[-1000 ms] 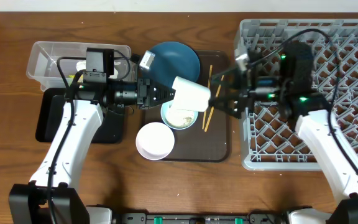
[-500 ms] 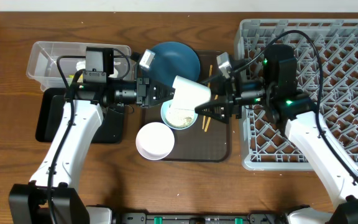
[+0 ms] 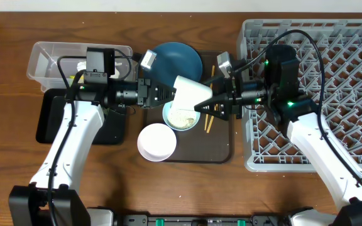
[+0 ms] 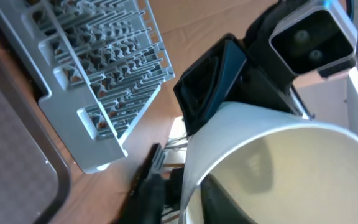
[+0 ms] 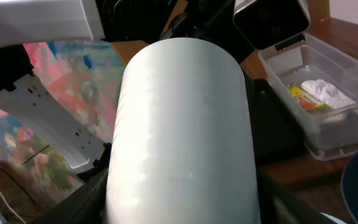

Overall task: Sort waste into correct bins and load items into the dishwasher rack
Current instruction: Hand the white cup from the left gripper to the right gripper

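Observation:
My left gripper (image 3: 168,94) is opening at the rim of the small white cup (image 3: 190,93), which is tilted over the light blue bowl (image 3: 180,119), which has white rice in it. In the left wrist view one finger is inside the cup (image 4: 272,162). My right gripper (image 3: 201,107) is closed on the cup, with a finger on each side of the cup's base (image 5: 179,124). The dark blue plate (image 3: 175,59), the white bowl (image 3: 156,142) and the chopsticks (image 3: 209,120) lie on the brown tray. The grey rack (image 3: 247,28) stands at the right.
The clear tub (image 3: 49,59) at the far left holds the yellow wrapper (image 5: 303,98) and the white napkin (image 5: 329,93). The black tray (image 3: 46,119) lies in front of it. The brown serving tray (image 3: 222,147) sits between the arms.
My right gripper has moved left from the rack's edge to the cup, and its fingers now straddle the cup's base. The left arm and the cup have stayed still.

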Available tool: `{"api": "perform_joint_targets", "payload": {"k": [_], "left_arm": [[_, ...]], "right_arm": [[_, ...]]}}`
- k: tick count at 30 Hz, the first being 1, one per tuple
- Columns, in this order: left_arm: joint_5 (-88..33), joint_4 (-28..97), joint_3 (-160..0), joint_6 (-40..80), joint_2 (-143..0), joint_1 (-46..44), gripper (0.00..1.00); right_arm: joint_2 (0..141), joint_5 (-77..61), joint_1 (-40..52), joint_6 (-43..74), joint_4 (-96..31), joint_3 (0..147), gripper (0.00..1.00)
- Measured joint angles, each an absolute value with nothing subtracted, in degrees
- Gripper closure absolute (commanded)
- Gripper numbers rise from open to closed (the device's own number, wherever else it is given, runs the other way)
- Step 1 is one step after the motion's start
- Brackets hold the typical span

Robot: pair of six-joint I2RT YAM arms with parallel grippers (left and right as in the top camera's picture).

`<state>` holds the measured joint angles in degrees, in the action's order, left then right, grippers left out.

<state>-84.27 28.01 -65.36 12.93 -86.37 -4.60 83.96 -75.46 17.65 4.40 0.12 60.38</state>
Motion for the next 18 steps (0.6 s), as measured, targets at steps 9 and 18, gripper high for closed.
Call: {"api": "perform_joint_targets", "payload": {"k": [9, 18], "left_arm": [[-84.1, 28.0, -65.4, 13.0, -86.4, -4.6, 0.59], [-73.4, 28.0, -65.4, 13.0, -86.4, -4.6, 0.4]], "right_arm": [[84.0, -72.5, 7.0, 11.1, -0.3, 60.4, 0.51], [83.7, -57.4, -4.7, 16.8, -16.1, 60.6, 0.49]]}}
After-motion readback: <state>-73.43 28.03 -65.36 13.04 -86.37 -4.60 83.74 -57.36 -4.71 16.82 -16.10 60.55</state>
